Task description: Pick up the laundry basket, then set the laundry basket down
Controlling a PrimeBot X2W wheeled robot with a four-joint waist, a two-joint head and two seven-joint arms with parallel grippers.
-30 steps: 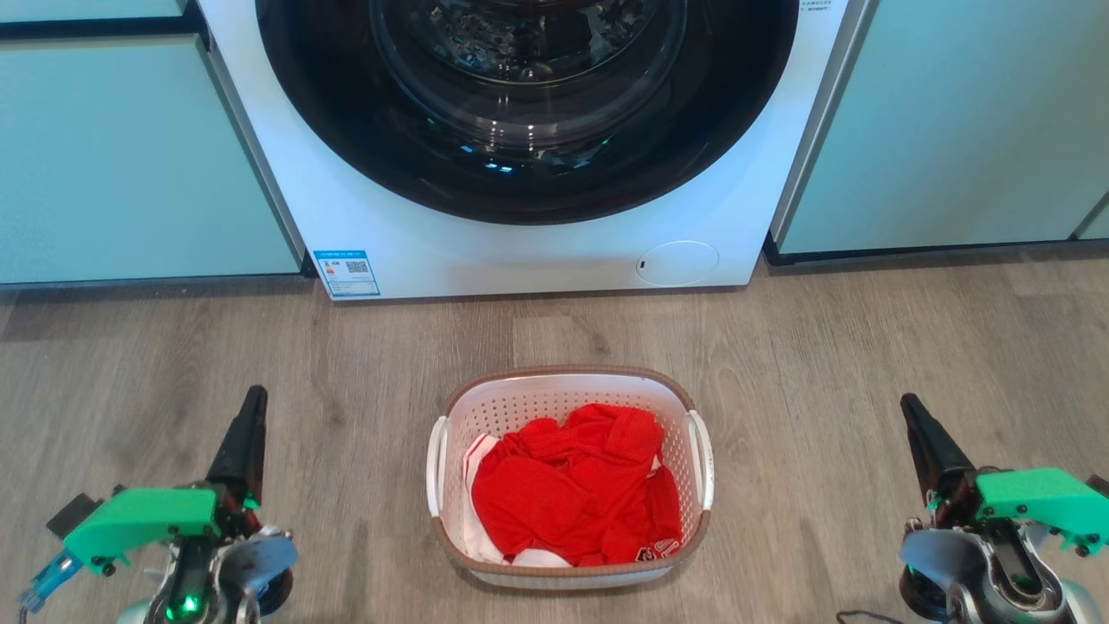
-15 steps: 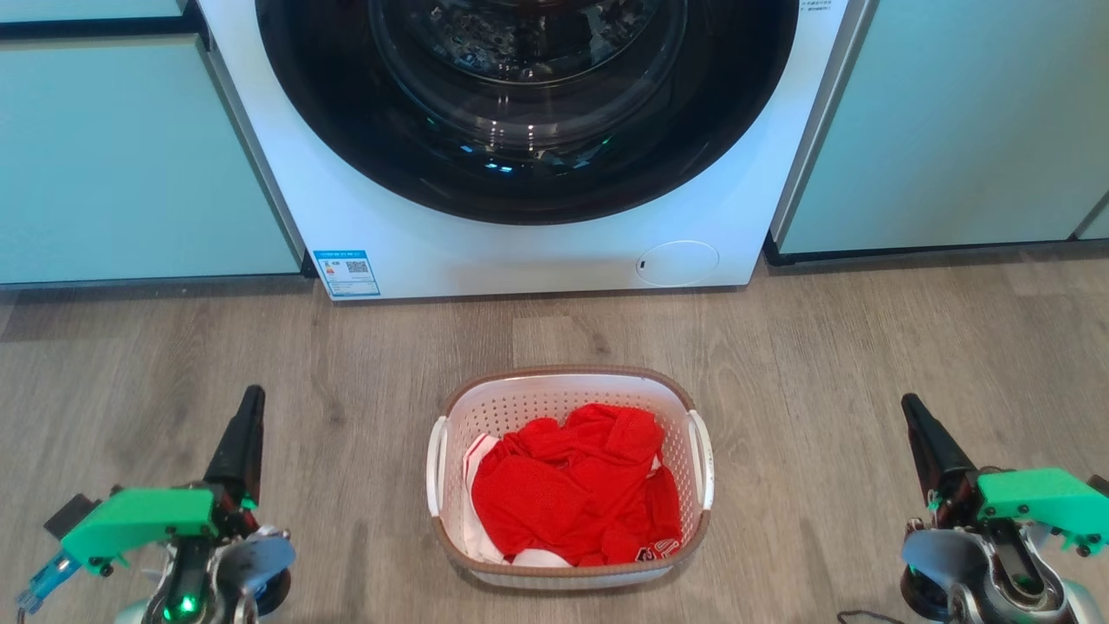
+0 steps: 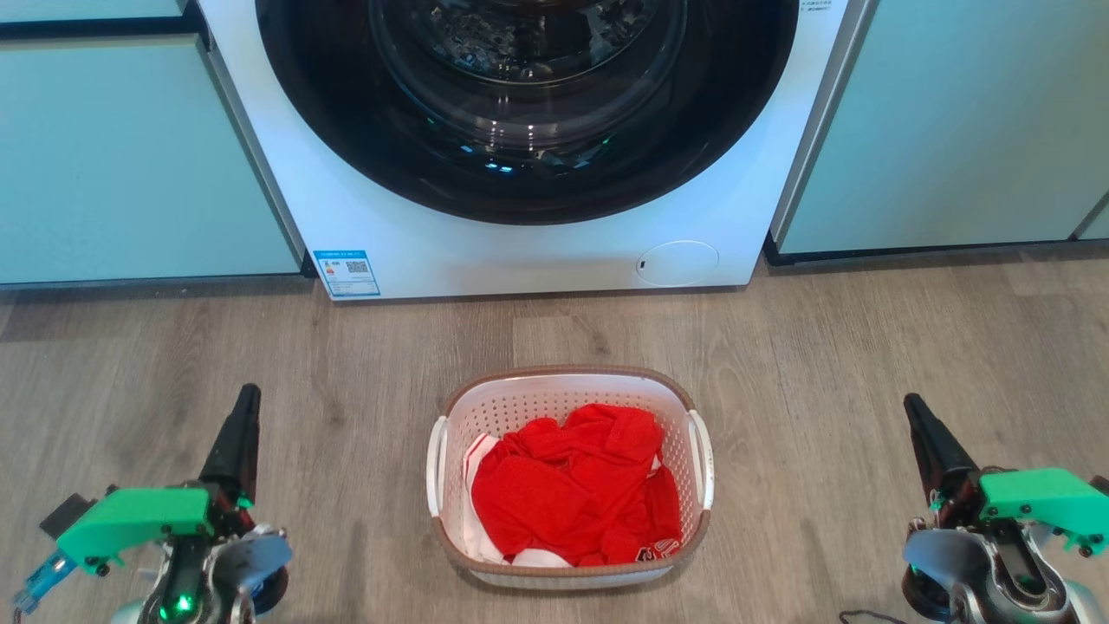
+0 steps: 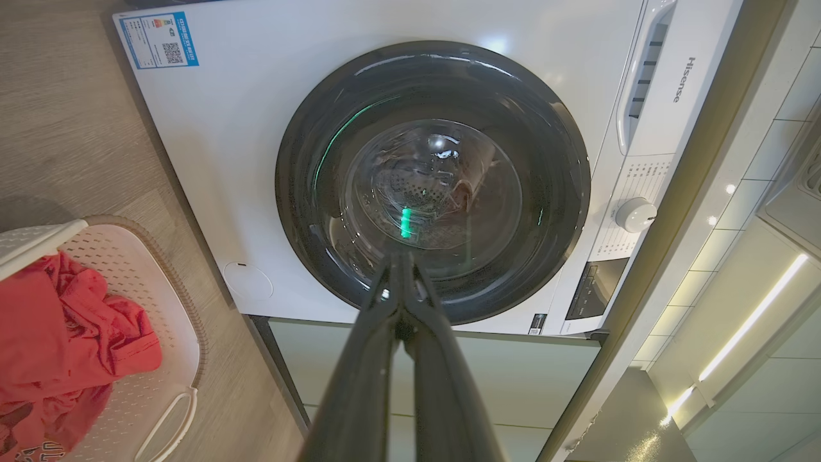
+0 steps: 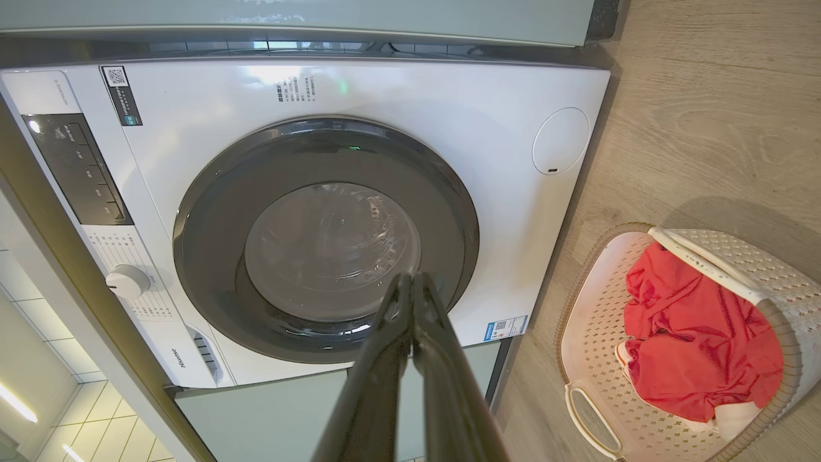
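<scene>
**Item 1, nearest you:** left gripper (image 3: 246,400), low at your left. The fingers are pressed together to one point and hold nothing. The left wrist view shows the tips meeting.

**Item 2:** right gripper (image 3: 916,411), low at your right, likewise closed on nothing. Both grippers stand well apart from the basket's sides.

**Item 3, between them and a little ahead:** the laundry basket (image 3: 567,371), upright on the wood floor (image 3: 346,364).
- Step, as judged: a grounded basket with both grippers clear fits either the approach to a lift or the moment after setting down, and you cannot settle which.
- If a lift remains, it would call for parted fingers and both handles taken evenly.
- Description: white perforated walls, brown rim band, brown base trim, and a white handle (image 3: 433,468) on each side.
- Contents: a crumpled red garment (image 3: 572,490) with some white cloth under it.

**Item 4, farthest:** washing machine (image 3: 520,256), door shut, flanked by pale green cabinets (image 3: 130,156).
</scene>
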